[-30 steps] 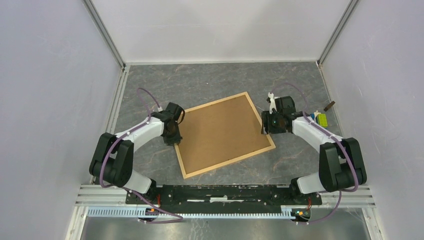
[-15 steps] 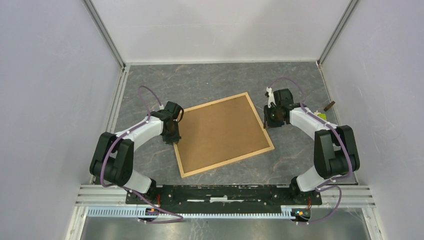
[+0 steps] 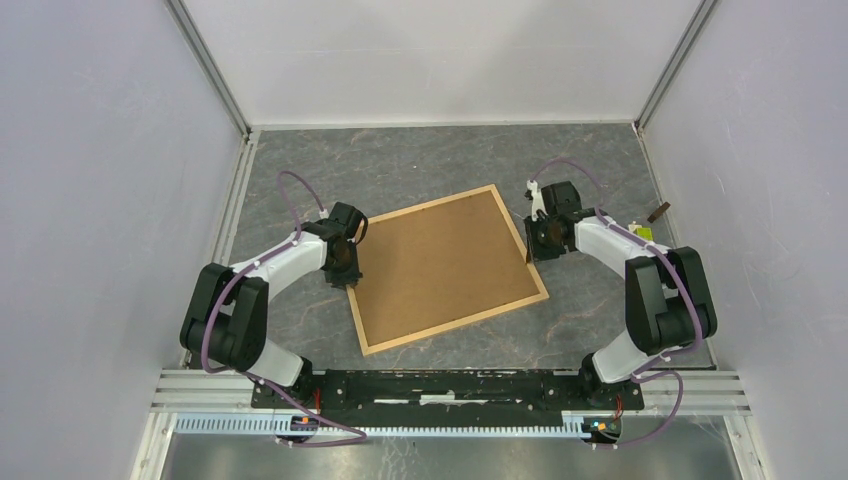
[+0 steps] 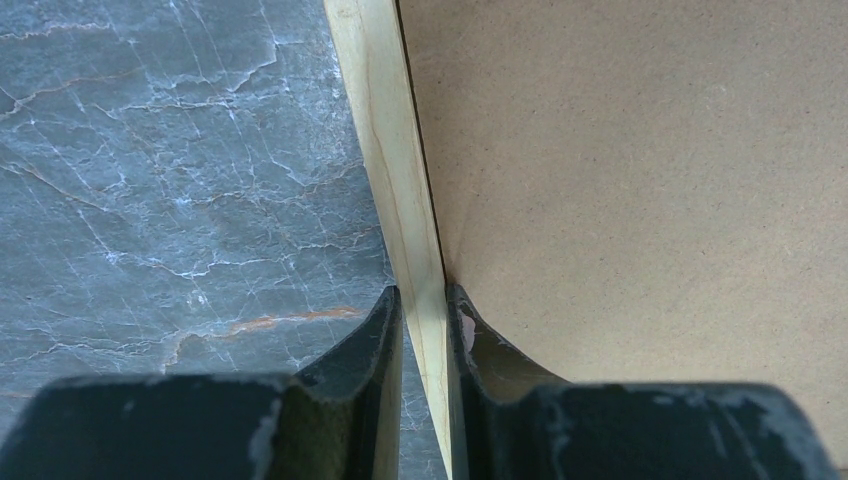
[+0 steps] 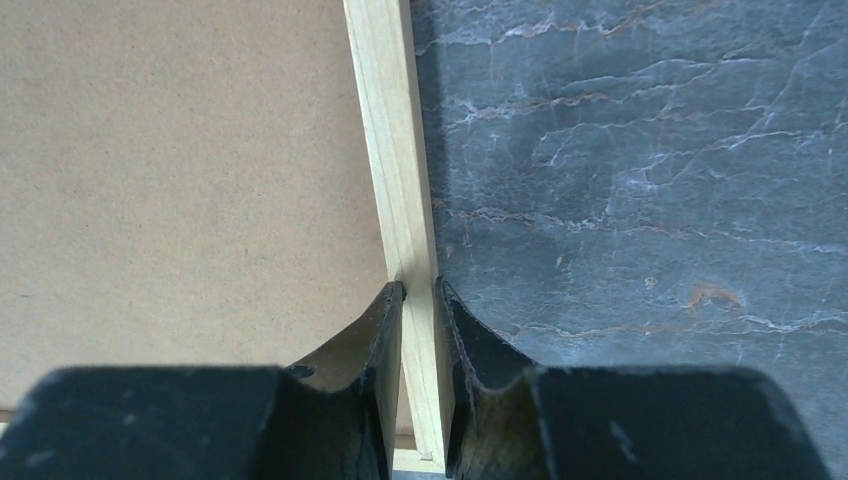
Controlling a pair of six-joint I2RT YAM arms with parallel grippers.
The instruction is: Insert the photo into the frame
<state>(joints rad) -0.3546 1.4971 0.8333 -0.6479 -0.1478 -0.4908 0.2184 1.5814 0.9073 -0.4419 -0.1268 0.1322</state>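
Frame [image 3: 457, 321]: lying flat mid-surface [image 3: 420, 170], back up, brown board [image 3: 440, 265] filling it, skewed between the arms | Left tool [image 4: 424, 300]: pinching its left rail | Right tool [image 5: 418, 295]: pinching the right rail

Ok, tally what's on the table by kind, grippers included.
frame, thin light wood, rectangular: 1
backing board, plain brown, flat: 1
left gripper, right gripper, black, two-finger: 2
small brown object: 1
small yellow-green object: 1
Total: 6
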